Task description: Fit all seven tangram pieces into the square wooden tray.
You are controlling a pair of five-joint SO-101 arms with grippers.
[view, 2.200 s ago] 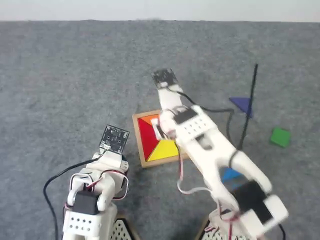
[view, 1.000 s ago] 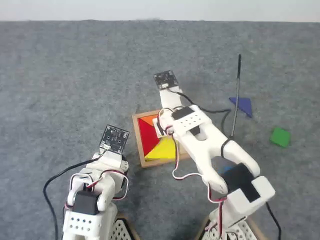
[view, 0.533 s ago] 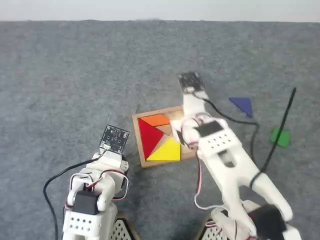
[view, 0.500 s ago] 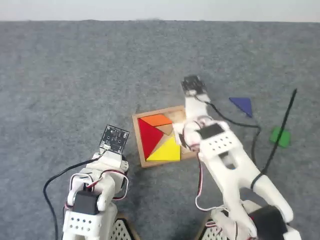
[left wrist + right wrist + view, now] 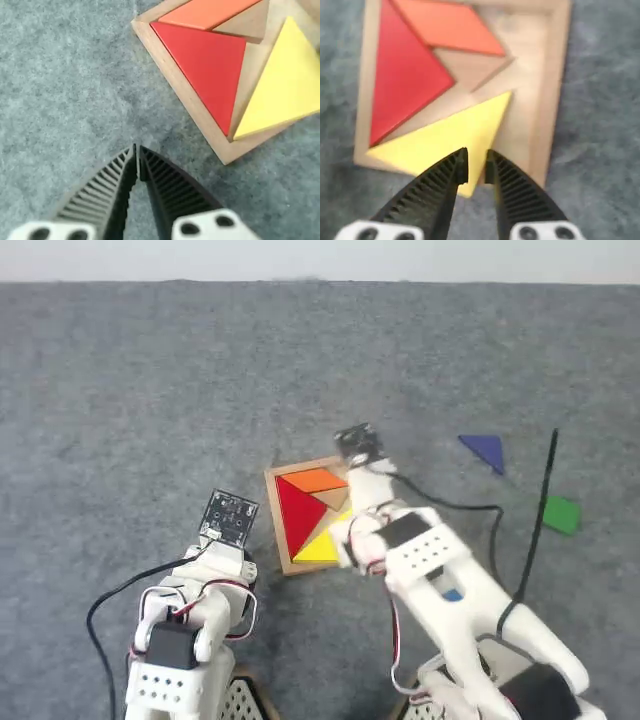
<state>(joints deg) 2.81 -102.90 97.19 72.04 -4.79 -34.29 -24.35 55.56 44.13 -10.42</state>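
Observation:
The square wooden tray (image 5: 281,561) lies mid-table and holds a red triangle (image 5: 291,512), an orange parallelogram (image 5: 317,480) and a yellow triangle (image 5: 318,548). In the right wrist view my right gripper (image 5: 475,161) hangs over the yellow triangle (image 5: 445,137) where its corner overlaps the tray's rim (image 5: 547,125), the fingers a narrow gap apart. My left gripper (image 5: 136,149) is shut and empty over the carpet beside the tray (image 5: 187,120). A blue triangle (image 5: 485,450) and a green square (image 5: 561,514) lie on the carpet to the right.
The right arm (image 5: 420,555) covers the tray's right side, and a blue piece (image 5: 452,594) peeks out beneath it. A black cable (image 5: 540,510) stands up by the green square. The left arm (image 5: 205,605) sits near the front edge. Grey carpet covers the table.
The right arm has pulled back from the tray's far right toward its near side. The left arm has not moved.

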